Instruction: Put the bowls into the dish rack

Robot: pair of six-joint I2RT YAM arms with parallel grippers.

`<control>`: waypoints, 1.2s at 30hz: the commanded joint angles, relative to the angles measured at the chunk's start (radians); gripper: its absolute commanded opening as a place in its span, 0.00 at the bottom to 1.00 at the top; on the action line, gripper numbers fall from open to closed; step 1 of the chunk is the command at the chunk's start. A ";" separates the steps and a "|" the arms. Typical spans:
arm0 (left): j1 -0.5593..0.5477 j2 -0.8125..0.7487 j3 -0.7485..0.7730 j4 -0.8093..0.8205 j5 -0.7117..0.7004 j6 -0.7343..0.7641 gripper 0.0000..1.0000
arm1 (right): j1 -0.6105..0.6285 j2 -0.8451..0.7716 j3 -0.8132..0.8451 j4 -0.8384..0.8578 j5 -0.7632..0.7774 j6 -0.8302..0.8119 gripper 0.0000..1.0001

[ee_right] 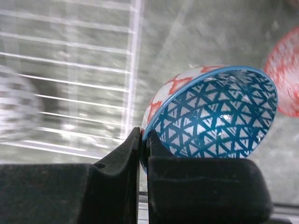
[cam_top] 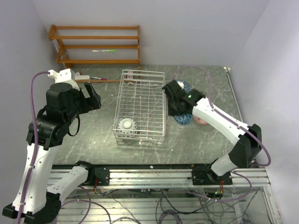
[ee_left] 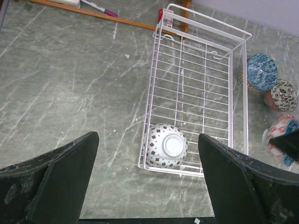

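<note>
Rim of the blue bowl [ee_right: 215, 112] sits clamped in my right gripper [ee_right: 141, 140], dish rack [cam_top: 140, 71] just to its left.

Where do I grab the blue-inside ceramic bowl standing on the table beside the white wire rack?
Pinch the rim of the blue-inside bowl from above at the far edge, one finger inside: it stands mouth-up, with the rack and a dark-patterned bowl crowding its other sides.

Quick tally: one grey-white bowl [ee_left: 167, 145] inside the dish rack [ee_left: 196, 88], four more to its right – blue bowl [ee_left: 261, 71], speckled bowl [ee_left: 281, 94], red-and-blue bowl [ee_right: 210, 112], red bowl [cam_top: 201, 121] – so five bowls total. One orange shelf [cam_top: 96, 44] behind the rack, one pen [ee_left: 100, 7] on the worktop [ee_left: 70, 84] behind-left of it.
</note>
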 commanded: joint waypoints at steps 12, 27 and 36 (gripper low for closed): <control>-0.004 0.016 0.111 -0.033 -0.007 0.028 1.00 | 0.006 0.141 0.416 0.487 -0.587 0.103 0.00; -0.003 -0.013 0.167 -0.112 -0.064 0.019 1.00 | -0.046 0.428 0.260 1.130 -0.821 0.420 0.00; -0.004 -0.017 0.172 -0.134 -0.088 0.014 1.00 | -0.065 0.584 0.203 1.378 -0.883 0.587 0.00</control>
